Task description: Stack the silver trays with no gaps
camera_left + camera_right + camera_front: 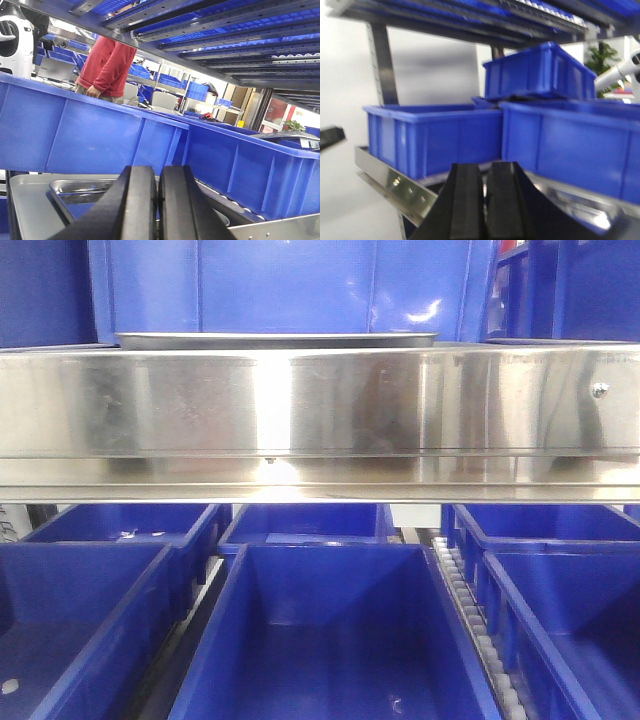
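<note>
**Silver tray on shelf, both pincers clenched empty**

Landmark: steel shelf rail (320, 405), polished, flat, one screw near its right end. Silver tray (277, 340) sits just behind and above the rail; only its thin out-turned rim shows there. Left wrist view: shiny shallow pan with rounded corner (82, 192), partly hidden by the left gripper (158, 205), black pads pressed together, nothing between. Right gripper (484, 202) likewise clenched; view blurred. Blue plastic bins (335, 630) lie below the rail, cut off.

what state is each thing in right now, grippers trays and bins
left gripper: shut, holding nothing
right gripper: shut, holding nothing
silver tray: flat on the shelf, nothing visible inside
blue bins on the lower level: open-topped, nearly empty
shelf rail: fixed, hides most of the tray in the front view
</note>
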